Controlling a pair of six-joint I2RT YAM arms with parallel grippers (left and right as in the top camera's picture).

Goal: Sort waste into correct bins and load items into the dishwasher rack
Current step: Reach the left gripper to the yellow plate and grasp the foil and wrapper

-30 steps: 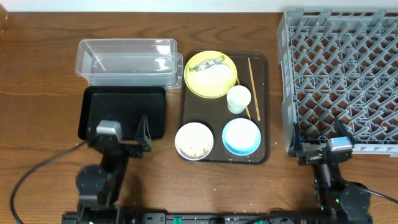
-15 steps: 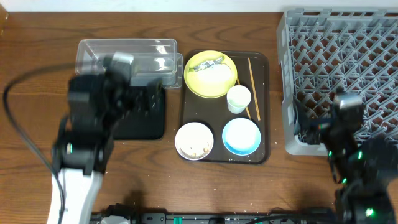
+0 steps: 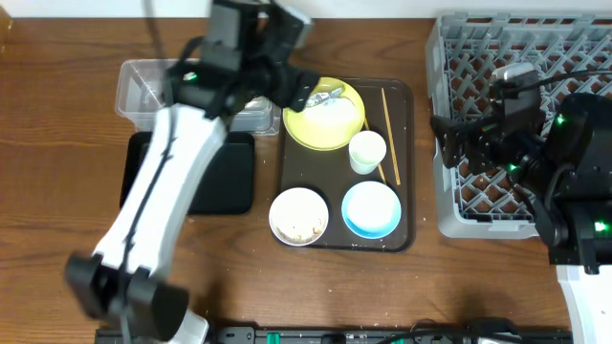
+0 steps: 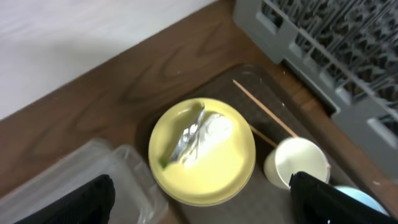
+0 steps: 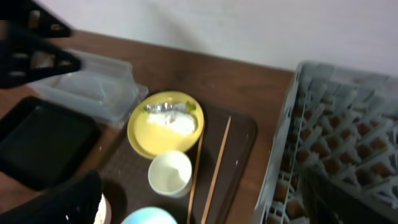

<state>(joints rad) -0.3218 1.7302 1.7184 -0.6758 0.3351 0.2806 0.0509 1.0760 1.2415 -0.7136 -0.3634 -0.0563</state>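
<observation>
The yellow plate (image 3: 325, 122) sits at the back of the brown serving tray and carries the silver wrapper (image 4: 186, 134) and white paper scrap (image 4: 214, 127). A white cup (image 3: 367, 151), a light blue bowl (image 3: 371, 208) and a white bowl (image 3: 298, 216) holding rice bits also sit on the tray, with the chopsticks (image 3: 390, 134) along its right side. My left gripper (image 3: 298, 94) hovers open and empty over the plate's left edge. My right gripper (image 3: 448, 141) hangs open and empty by the left wall of the grey rack (image 3: 535, 57).
The clear tub (image 3: 143, 91) stands at the back left, partly under my left arm. The black tray (image 3: 225, 182) lies in front of it. The brown serving tray (image 3: 406, 234) lies between the bins and the rack.
Both arms have risen from the table's front edge and swung back. The left one went to the plate, the right one to the rack's left side.
</observation>
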